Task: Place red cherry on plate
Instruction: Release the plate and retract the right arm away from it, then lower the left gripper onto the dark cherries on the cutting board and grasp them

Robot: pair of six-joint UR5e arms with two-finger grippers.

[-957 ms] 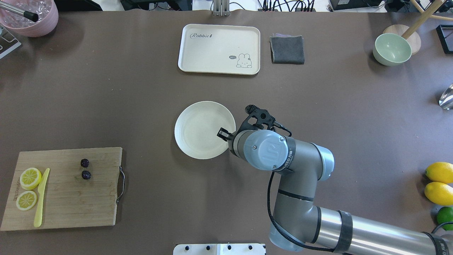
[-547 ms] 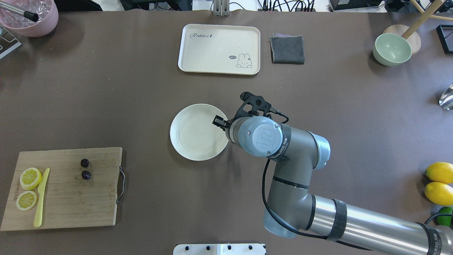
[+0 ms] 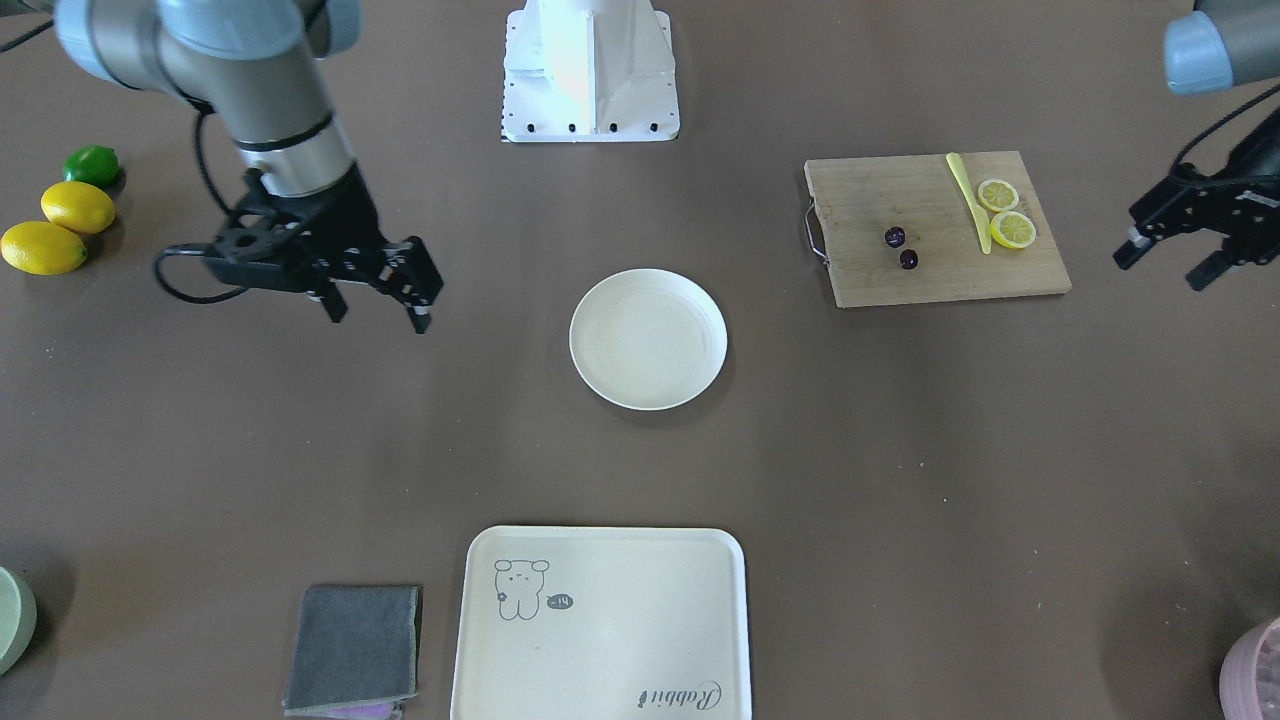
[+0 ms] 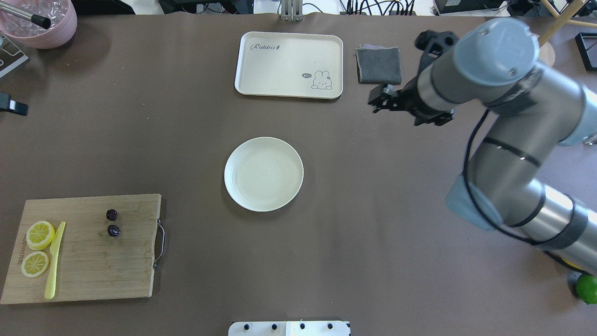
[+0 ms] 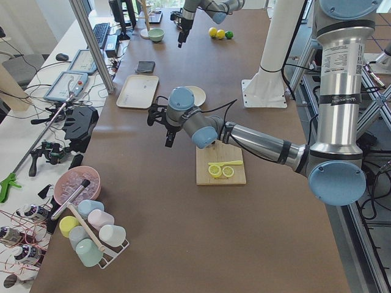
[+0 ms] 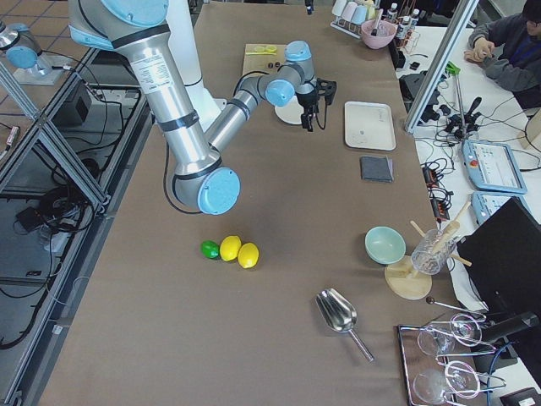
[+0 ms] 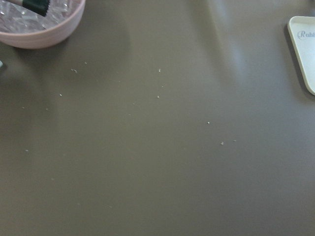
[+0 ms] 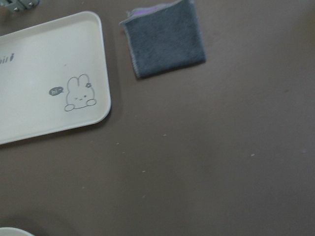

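So the red cherry (image 4: 113, 230) is untouched. It's sitting on the wooden cutting board (image 4: 126, 261) at the robot's left end of the table (image 4: 186, 116), while the plate (image 4: 263, 173) sits bare in the middle, well apart from the board. The left claw (image 3: 1160, 272) hangs just off the board's outer end, fingers spread and holding nothing. I'd call it the obvious one for the pick, since the cherry lies inward from it, on the way to the plate. The right claw (image 3: 378, 318) is wide open and empty too, but it's way over on the opposite side of the plate. The 2 berries line up roughly front-to-back from the robot, one just beyond the other, so closing across that line looks sensible to me. The stem is too thin to make out. They're tiny, dark, glossy and round, so probably keen to roll on that smooth grained wood. The plate is matte cream with a raised rim, which should keep them in.
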